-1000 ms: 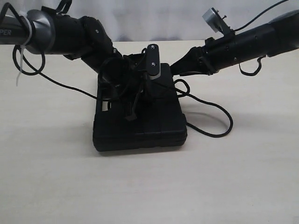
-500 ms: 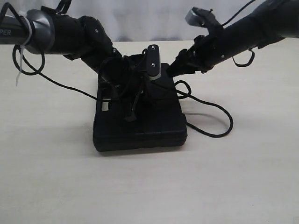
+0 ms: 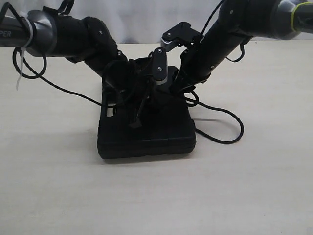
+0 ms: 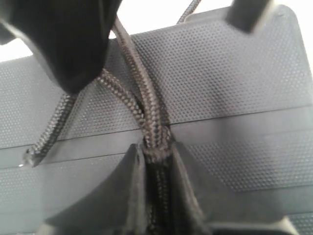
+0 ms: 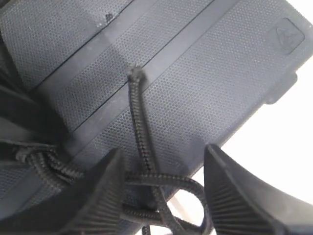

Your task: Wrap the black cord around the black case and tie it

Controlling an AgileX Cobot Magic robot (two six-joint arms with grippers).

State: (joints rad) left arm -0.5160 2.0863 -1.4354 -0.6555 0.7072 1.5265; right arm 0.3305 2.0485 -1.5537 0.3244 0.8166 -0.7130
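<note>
While both arms are being held over it, black case (image 3: 146, 139): is being carried flat by the pale table (image 3: 254, 191), mid-scene, textured lid up.
Left gripper (image 4: 156, 151): is being held closed on the black cord (image 4: 146, 105); two braided strands are being pinched side by side between its fingers (image 4: 132, 186), just above the lid.
Right gripper (image 5: 164, 154): is being held part open over the case's far right corner; nothing is being gripped. Cord strands are being straddled by its ribbed fingers (image 5: 230, 191), not clamped.
Cord on case: is being run up the lid from the left pinch; the frayed tip (image 5: 134, 73) is being rested on the lid beside a groove.
Cord off case: a slack loop (image 3: 241, 126) is being laid on the table just right of the case.
Strand bunch (image 5: 34, 161): is being shown next to the left arm's dark body; tied or not cannot be told.
Blocking: in the exterior view the lid's middle is being hidden by the left gripper and its camera bracket (image 3: 159, 63); the right fingertips are being hidden there too.
Around: a thin black cable (image 3: 62, 89) is being trailed from the left arm across the table to the case; a white zip tie (image 3: 19, 73) is being hung off that arm.
</note>
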